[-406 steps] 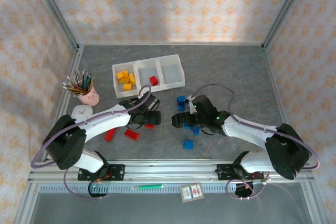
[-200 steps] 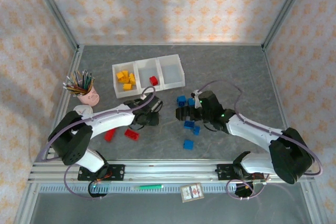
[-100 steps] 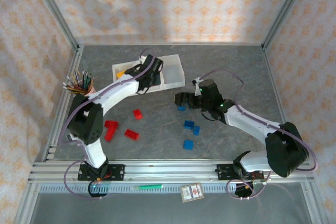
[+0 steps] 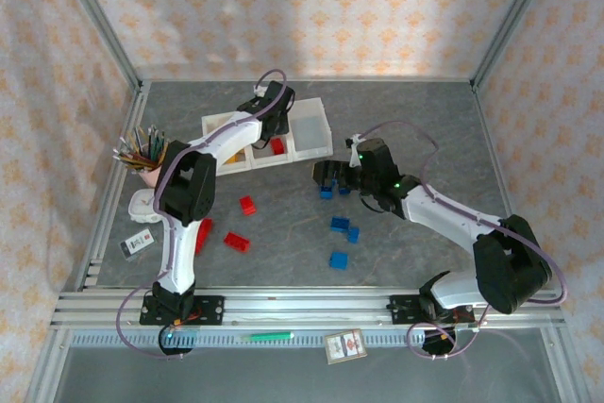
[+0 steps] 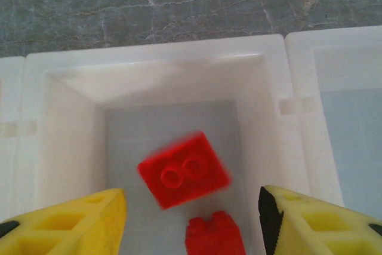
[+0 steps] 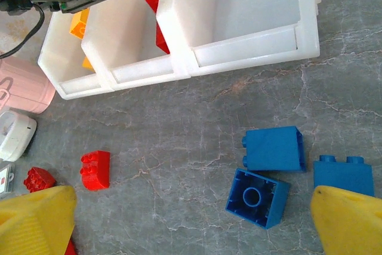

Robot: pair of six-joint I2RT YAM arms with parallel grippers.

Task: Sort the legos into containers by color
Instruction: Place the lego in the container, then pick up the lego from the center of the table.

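A grey, marble-veined desk (image 4: 415,120) sits inside an aluminium frame (image 4: 283,307), with peach flower-print walls (image 4: 302,7) on three sides; a pink pencil cup (image 4: 159,173) stands near the left edge. The row of three joined white bins (image 4: 311,150) lies toward the back of the desk; the left bin (image 6: 77,85) holds yellow-orange bricks (image 6: 79,25); the middle bin (image 5: 179,76) holds a red brick (image 5: 215,237) on its floor and a blurred red brick (image 5: 184,170) just beside it; whether the blurred one rests or is in the air I cannot tell. The left tool (image 5: 191,207) hangs over that middle bin, fingers apart, gripping nothing; the right tool (image 6: 191,204) stands wide above three blue bricks (image 6: 273,147) lying near the front of the right bin (image 6: 250,4); loose red bricks (image 4: 247,205) lie further left on the desk.
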